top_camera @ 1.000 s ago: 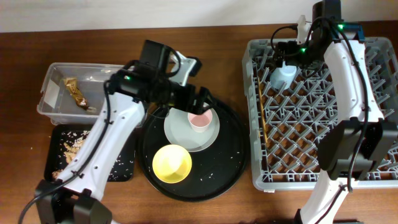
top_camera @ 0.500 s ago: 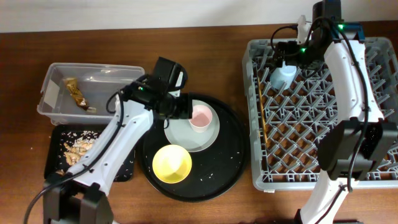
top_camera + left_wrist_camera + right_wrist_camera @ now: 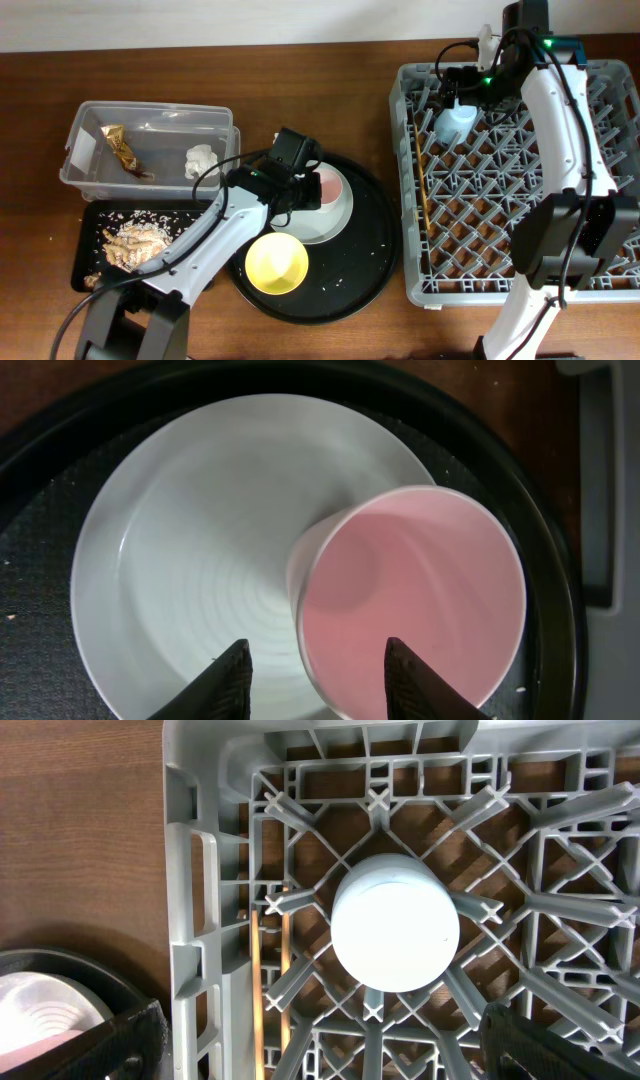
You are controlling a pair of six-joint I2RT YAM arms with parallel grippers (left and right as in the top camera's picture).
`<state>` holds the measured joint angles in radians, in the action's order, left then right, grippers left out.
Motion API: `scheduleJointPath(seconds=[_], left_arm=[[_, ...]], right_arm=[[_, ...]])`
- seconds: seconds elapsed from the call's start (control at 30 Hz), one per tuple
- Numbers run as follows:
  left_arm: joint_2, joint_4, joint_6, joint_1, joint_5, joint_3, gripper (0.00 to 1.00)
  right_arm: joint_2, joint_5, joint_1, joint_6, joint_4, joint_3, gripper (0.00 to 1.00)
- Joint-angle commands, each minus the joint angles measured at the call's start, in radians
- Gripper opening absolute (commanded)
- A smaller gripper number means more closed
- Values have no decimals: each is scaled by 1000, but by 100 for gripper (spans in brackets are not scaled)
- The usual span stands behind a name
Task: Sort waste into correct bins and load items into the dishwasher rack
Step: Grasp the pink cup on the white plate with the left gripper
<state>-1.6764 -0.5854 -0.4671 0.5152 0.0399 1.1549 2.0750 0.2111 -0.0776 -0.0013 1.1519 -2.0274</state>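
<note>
A pink cup (image 3: pixel 410 600) stands upright on the pale plate (image 3: pixel 180 560), inside the round black tray. My left gripper (image 3: pixel 318 665) is open and straddles the cup's near rim: one finger inside the cup, the other over the plate, neither visibly touching the wall. From overhead, the left gripper (image 3: pixel 308 192) covers part of the pink cup (image 3: pixel 330 188). A light blue cup (image 3: pixel 395 935) sits upside down in the dishwasher rack (image 3: pixel 190 920). Wide open, my right gripper (image 3: pixel 325 1040) hovers over it with nothing held. Chopsticks (image 3: pixel 420 190) lie in the rack (image 3: pixel 520 290).
The yellow bowl (image 3: pixel 277 262) sits on the round black tray (image 3: pixel 370 260). A clear tub (image 3: pixel 150 125) holds the snack wrapper (image 3: pixel 120 150) and tissue wad (image 3: pixel 202 160). Food scraps (image 3: pixel 130 240) lie in the flat black tray (image 3: pixel 200 270).
My left arm has swung off the clear tub, uncovering the tissue wad, and its gripper has settled over the pink cup with the jaws narrower. The right arm has not moved.
</note>
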Motion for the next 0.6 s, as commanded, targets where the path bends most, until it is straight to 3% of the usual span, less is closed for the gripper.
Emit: scheduleJointPath(seconds=[0.0,0.23,0.3,0.47,0.5,0.57], left_arm=[[6,6,-12,2,-22,-9,38],[-60,52,-19,2,-37,-9,33],[-63,54,-19,1,-37,-8,22],[-39,62,-18,-13,-37,7,8],[-19,62,-18,-17,-37,7,1],[44,60,-18,-35,-37,7,1]], right_arm=[[-15,10,5,-1,0,-14,98],[-15,10,5,-1,0,-14,98],[-15,10,5,-1,0,-14,98],[-15,10,5,-1,0,-14,98],[-15,10,5,-1,0,-14,98],[-15,10,5,-1,0,-14,98]])
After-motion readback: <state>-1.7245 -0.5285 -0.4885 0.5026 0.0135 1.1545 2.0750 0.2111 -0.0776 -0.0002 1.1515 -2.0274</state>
